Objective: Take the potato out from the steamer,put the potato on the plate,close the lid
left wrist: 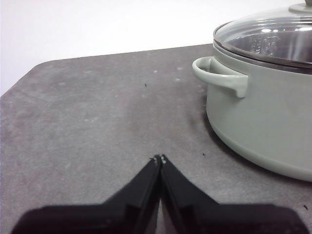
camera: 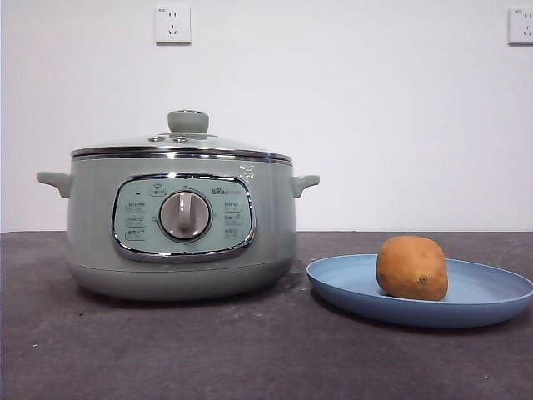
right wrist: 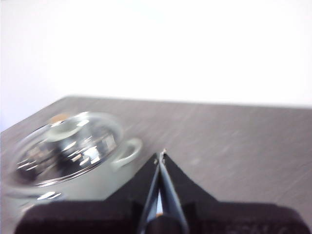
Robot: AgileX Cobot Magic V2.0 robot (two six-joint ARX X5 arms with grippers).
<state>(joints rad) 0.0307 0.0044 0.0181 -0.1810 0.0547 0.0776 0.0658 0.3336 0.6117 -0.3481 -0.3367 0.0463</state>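
The sage-green steamer stands at the left of the front view with the glass lid seated on its rim. The brown-orange potato lies on the light-blue plate to its right. My left gripper is shut and empty above the bare table, beside the steamer and its side handle. My right gripper is shut and empty, raised beside the steamer, whose lid shows blurred. Neither arm shows in the front view.
The dark grey table runs to a white wall with two sockets. The table's rounded far edge shows in the left wrist view.
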